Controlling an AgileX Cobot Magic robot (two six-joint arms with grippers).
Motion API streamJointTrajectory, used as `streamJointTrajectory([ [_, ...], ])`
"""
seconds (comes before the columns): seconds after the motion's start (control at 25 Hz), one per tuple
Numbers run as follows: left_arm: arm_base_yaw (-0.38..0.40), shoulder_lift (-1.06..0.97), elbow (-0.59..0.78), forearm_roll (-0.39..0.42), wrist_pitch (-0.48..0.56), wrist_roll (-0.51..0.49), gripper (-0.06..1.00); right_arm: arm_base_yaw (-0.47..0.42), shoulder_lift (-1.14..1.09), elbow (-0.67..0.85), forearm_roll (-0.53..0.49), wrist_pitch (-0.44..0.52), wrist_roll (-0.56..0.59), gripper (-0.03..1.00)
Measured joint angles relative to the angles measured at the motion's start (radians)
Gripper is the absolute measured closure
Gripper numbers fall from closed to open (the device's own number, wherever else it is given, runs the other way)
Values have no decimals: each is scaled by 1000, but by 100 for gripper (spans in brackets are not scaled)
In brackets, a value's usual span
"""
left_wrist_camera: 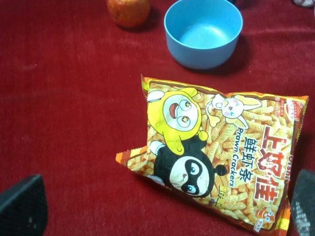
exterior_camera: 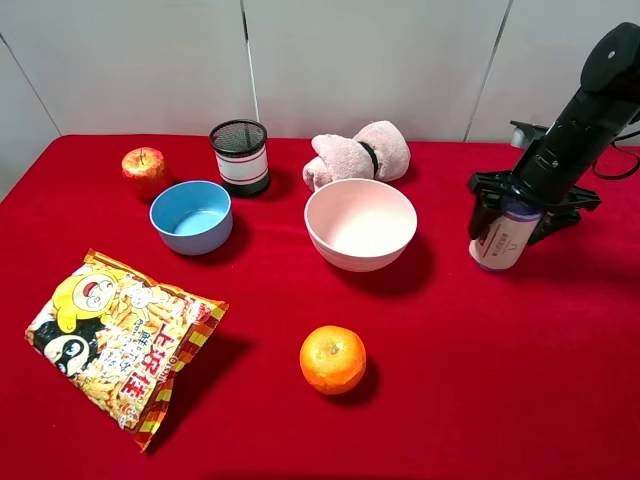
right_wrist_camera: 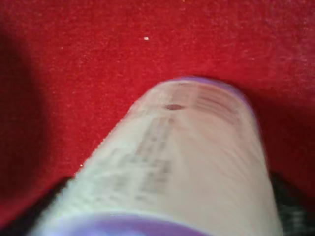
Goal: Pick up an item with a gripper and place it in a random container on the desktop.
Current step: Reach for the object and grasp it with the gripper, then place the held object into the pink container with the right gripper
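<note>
The cream-white cylinder (exterior_camera: 505,238) with purple ends and a printed label is tilted, to the right of the pale pink bowl (exterior_camera: 361,223). Its lower end is at or just above the red cloth (exterior_camera: 500,380); I cannot tell if it touches. My right gripper (exterior_camera: 512,205) is shut on its upper part. The right wrist view shows the cylinder (right_wrist_camera: 187,157) blurred and close, over red cloth. My left gripper (left_wrist_camera: 162,211) is open and empty above the snack bag (left_wrist_camera: 221,152); it is out of the exterior high view.
An orange (exterior_camera: 333,359) lies in front of the pink bowl. A blue bowl (exterior_camera: 191,216), a red apple (exterior_camera: 144,170), a black mesh cup (exterior_camera: 240,156) and a pink rolled towel (exterior_camera: 358,154) stand at the back. The snack bag (exterior_camera: 120,343) lies front left.
</note>
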Motion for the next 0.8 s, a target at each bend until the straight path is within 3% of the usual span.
streamJointTrajectory([
  [0.04, 0, 0, 0, 0, 0, 0, -5, 0, 0, 0, -1, 0, 0, 51],
  [0.8, 0, 0, 0, 0, 0, 0, -5, 0, 2, 0, -1, 0, 1, 51],
])
